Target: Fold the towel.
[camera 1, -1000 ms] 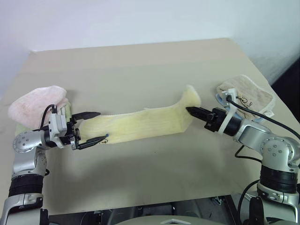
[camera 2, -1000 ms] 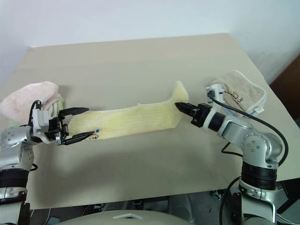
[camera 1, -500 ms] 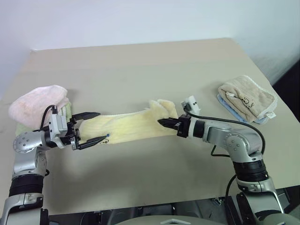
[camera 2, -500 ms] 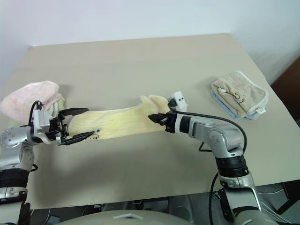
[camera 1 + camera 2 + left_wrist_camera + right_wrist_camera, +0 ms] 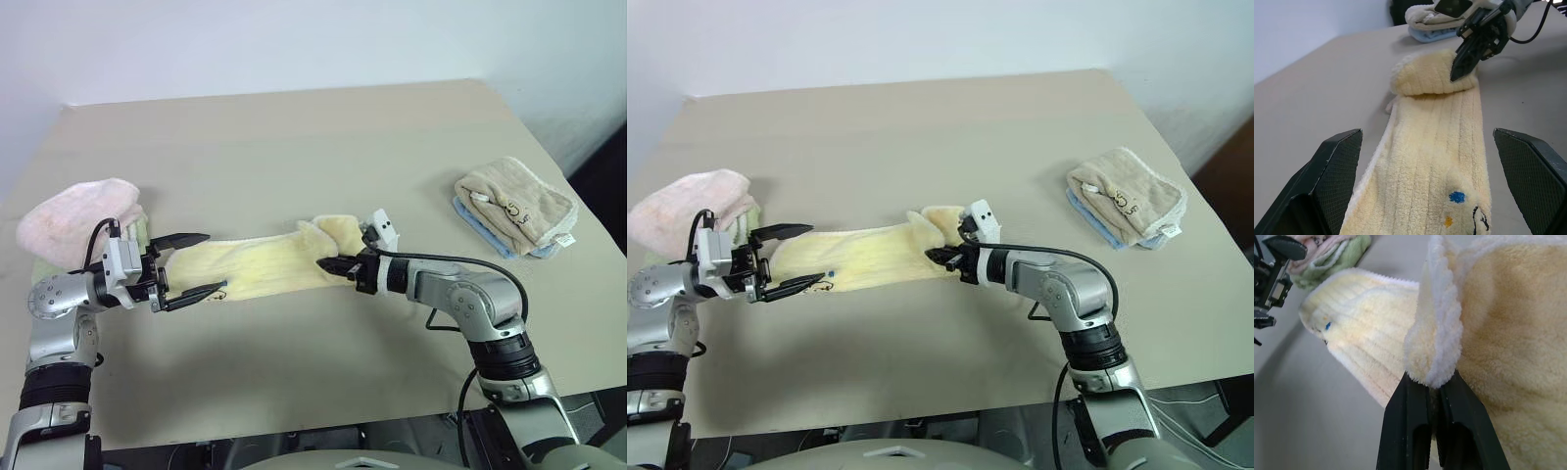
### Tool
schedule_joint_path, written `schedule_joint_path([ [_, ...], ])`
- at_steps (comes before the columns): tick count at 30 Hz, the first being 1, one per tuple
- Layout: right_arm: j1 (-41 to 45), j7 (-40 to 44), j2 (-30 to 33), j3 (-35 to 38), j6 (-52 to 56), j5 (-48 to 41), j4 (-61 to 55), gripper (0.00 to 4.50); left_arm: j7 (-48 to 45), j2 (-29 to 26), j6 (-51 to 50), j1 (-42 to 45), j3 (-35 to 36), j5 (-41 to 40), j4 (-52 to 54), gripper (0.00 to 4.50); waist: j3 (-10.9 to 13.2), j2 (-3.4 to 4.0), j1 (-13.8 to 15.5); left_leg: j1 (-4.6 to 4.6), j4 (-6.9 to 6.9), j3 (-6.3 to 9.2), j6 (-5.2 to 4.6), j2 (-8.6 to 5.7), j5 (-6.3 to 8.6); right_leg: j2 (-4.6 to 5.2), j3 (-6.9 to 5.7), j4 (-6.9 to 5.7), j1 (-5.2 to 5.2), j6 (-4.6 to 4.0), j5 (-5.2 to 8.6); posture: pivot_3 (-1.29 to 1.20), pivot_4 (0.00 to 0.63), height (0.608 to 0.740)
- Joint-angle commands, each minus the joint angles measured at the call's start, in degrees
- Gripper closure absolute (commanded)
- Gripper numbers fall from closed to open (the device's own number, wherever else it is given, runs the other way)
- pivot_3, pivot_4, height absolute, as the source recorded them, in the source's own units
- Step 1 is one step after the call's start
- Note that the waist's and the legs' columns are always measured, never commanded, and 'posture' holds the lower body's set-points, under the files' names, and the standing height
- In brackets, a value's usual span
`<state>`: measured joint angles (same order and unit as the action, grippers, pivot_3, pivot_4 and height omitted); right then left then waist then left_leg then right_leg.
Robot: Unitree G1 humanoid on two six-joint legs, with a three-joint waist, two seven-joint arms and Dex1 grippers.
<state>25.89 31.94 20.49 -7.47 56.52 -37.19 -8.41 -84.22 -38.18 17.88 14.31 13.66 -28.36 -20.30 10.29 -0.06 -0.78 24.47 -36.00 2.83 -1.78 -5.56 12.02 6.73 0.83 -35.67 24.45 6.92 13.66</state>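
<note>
Comparing with a second back: right gripper (image 5: 327, 264), then out near the beige towel (image 5: 515, 204) with the yellow cloth's end lifted high, found carried leftward and lower, close to the table's (image 5: 294, 137) middle. Clamped tight on an edge of the towel (image 5: 265, 266), that end now doubled back over the strip in a soft roll. Shortened, as a result, to a strip running from the left gripper (image 5: 196, 264) to about mid-table. Left gripper unmoved, spread as wide as it goes, one finger at each side of the towel's near end, holding nothing. Pink towel (image 5: 73, 215) lying as before beside the left arm, atop something green. Beige towel lying as before near the table's right edge, on a pale blue cloth (image 5: 475, 220), well apart from the yellow one.

Seen from the left wrist: small blue, orange and dark embroidered marks (image 5: 1457, 208) at the towel's near end, and the right gripper's closed tips against the rolled end. Seen from the right wrist alone: white piped edge (image 5: 1437, 338) bunched and pinched between the two black fingers (image 5: 1410, 431).
</note>
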Motion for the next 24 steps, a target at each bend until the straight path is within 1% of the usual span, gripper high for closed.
schedule_joint_path([
  [1,0.1,1.4,0.9,-1.2,-1.2,1.2,-3.2,3.74,0.1,0.0,0.8,1.1,0.0,-0.1,-0.2,0.0,0.0,0.0,0.0,0.0,0.0,0.0,0.0,0.0,0.0,0.0,0.0,0.0,0.0,0.0,0.0,0.0,0.15,0.728],
  [4,0.0,1.8,1.2,-1.3,-1.1,1.7,-4.0,2.74,0.2,0.1,0.9,1.2,-0.1,-0.1,-0.2,0.0,0.0,0.0,0.0,0.0,-0.01,0.0,0.0,0.0,0.0,0.0,-0.02,0.0,-0.01,0.0,0.0,0.0,0.15,0.728],
  [7,0.1,2.8,1.9,-0.4,0.8,-0.4,-8.3,1.74,0.0,0.1,1.2,1.6,-0.4,0.0,-0.8,0.0,0.0,0.0,0.0,0.0,0.0,0.0,0.0,0.0,0.0,0.0,-0.02,0.0,0.0,0.0,0.0,0.0,0.15,0.728],
  [8,0.3,2.9,2.0,0.3,1.6,-1.4,-9.9,1.48,0.0,0.2,1.3,1.8,-0.5,0.0,-1.0,0.0,0.0,0.0,0.0,0.0,0.01,0.0,0.0,0.0,0.0,0.0,-0.02,0.0,0.0,0.0,0.0,0.0,0.15,0.728],
  [12,1.2,2.4,2.6,3.5,5.1,-5.2,-13.8,0.12,-0.2,0.3,1.7,2.5,-0.9,0.1,-2.0,0.0,0.0,0.0,0.0,0.0,0.0,0.03,0.0,0.0,0.0,0.01,-0.02,0.02,-0.02,0.0,0.0,0.0,0.15,0.728],
  [13,1.3,2.3,2.8,4.2,5.7,-5.9,-14.3,0.05,-0.3,0.3,1.7,2.7,-0.9,0.2,-2.2,0.0,0.0,0.0,0.0,0.0,-0.01,0.02,0.0,0.0,0.0,0.01,-0.02,0.02,-0.03,0.0,0.0,0.0,0.15,0.728],
  [16,1.3,2.4,3.7,5.6,6.2,-7.0,-15.1,0.05,-0.5,0.4,1.9,3.3,-1.1,0.3,-2.8,0.0,0.0,-0.01,0.1,0.0,-0.01,0.02,0.0,0.0,0.0,0.01,-0.02,0.04,-0.03,0.0,0.0,0.0,0.15,0.728],
  [20,0.9,2.7,5.8,7.0,0.8,-3.3,-12.9,0.05,-0.6,0.5,2.2,4.4,-1.4,0.4,-3.7,0.0,0.0,-0.01,0.1,0.01,-0.01,0.03,0.0,0.0,0.0,0.02,-0.02,0.04,-0.03,0.0,0.0,0.0,0.15,0.728],
  [23,-0.1,4.9,8.3,6.8,-3.9,-0.5,-11.0,0.05,-0.7,0.8,1.5,4.9,-1.9,0.3,-3.3,0.0,0.0,-0.01,0.1,0.01,-0.01,0.02,0.0,0.0,0.0,0.01,-0.04,0.12,-0.07,-0.01,0.0,0.0,0.15,0.728],
  [24,-0.6,5.7,9.1,6.8,-5.4,0.2,-10.4,0.22,-0.5,1.0,0.9,5.0,-2.0,0.2,-2.9,0.0,0.0,-0.01,0.1,0.01,-0.01,0.02,0.0,0.0,0.0,0.01,-0.05,0.13,-0.08,0.0,0.0,0.0,0.15,0.728],
])
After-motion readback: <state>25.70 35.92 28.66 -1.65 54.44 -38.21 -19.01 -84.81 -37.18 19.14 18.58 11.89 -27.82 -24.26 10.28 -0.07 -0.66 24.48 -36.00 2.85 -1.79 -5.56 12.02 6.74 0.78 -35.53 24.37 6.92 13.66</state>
